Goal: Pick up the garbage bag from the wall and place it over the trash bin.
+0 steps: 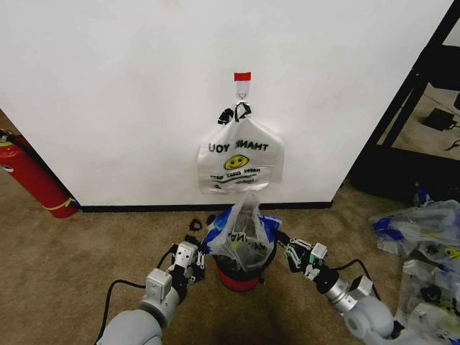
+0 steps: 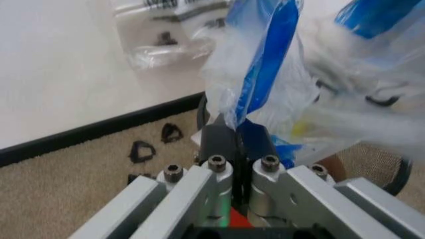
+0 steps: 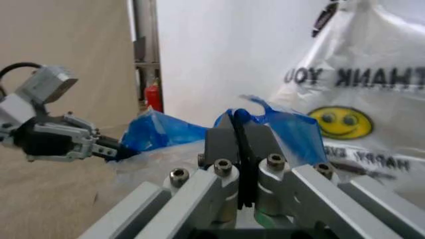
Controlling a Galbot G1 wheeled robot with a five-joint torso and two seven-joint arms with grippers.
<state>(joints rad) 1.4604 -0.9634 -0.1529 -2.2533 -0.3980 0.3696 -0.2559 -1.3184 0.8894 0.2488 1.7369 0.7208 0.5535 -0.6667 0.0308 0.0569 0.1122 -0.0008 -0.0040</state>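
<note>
1. At the far left you see a red fire extinguisher point(image 1: 32, 180) standing beside the plain white wall point(image 1: 108, 93), well apart from the work.
2. Your left gripper point(image 1: 203, 253) sits low at the left side of the small round black mesh trash bin with a red base point(image 1: 238, 279). In the left wrist view its fingers point(image 2: 219, 144) are pressed together on a blue patch of the thin see-through plastic garbage bag point(image 1: 241, 237).
3. The garbage bag stands in and above the bin's mouth, bunched upward between the two grippers, its blue edges spread out to either side.
4. Above it, a whiter THANK YOU smiley bag point(image 1: 241, 159) hangs on the wall from a small hook point(image 1: 243, 92) under a red tape strip point(image 1: 243, 76).
5. Your right gripper point(image 1: 277, 237) is at the bin's right side; in the right wrist view it is clamped tight on the bag's blue edge.
6. At the far right, more plastic bags point(image 1: 420, 237) lie heaped on the carpet.
</note>
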